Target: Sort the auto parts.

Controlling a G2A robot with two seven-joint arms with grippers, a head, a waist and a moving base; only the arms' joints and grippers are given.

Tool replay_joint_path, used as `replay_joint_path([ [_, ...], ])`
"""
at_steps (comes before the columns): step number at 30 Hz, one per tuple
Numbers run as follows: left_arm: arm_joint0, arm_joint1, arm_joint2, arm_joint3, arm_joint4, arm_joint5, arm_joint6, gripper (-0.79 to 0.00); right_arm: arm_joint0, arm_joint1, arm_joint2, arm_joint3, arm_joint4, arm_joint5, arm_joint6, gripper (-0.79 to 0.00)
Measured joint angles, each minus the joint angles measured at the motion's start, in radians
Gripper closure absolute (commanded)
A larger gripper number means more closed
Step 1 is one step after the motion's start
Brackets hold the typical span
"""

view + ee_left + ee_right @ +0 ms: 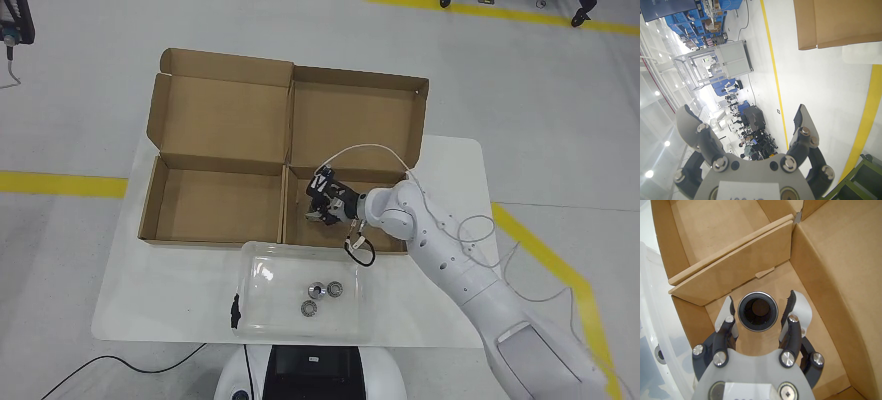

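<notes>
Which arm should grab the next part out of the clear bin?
Right, probably. Its jaws are open around the black ring in the cardboard box, beside the clear bin; the left jaws point out at the floor.

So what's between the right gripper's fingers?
A black metal-rimmed ring part on the cardboard box floor, clear of the open right gripper on both sides, right wrist view.

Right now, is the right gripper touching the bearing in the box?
Apart. Right wrist view: right gripper open around the bearing, box floor showing in both gaps.
</notes>
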Motion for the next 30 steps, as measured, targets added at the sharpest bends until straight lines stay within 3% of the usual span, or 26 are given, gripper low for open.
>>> replay_joint_path([
  [5, 0.000, 0.000, 0.000, 0.000, 0.000, 0.000, 0.000, -0.785, -0.015, 0.011, 0.025, -0.060, -0.019, -0.027, -0.024, -0.785],
  [13, 0.000, 0.000, 0.000, 0.000, 0.000, 0.000, 0.000, -0.785, -0.118, 0.058, 0.110, -0.326, -0.118, -0.108, -0.096, -0.785],
  [24, 0.000, 0.000, 0.000, 0.000, 0.000, 0.000, 0.000, -0.785, -0.305, 0.118, 0.234, -0.646, -0.167, -0.161, 0.012, -0.760],
  [30, 0.000, 0.000, 0.000, 0.000, 0.000, 0.000, 0.000, -0.785, -0.387, 0.140, 0.242, -0.722, -0.146, -0.222, 0.114, -0.757],
])
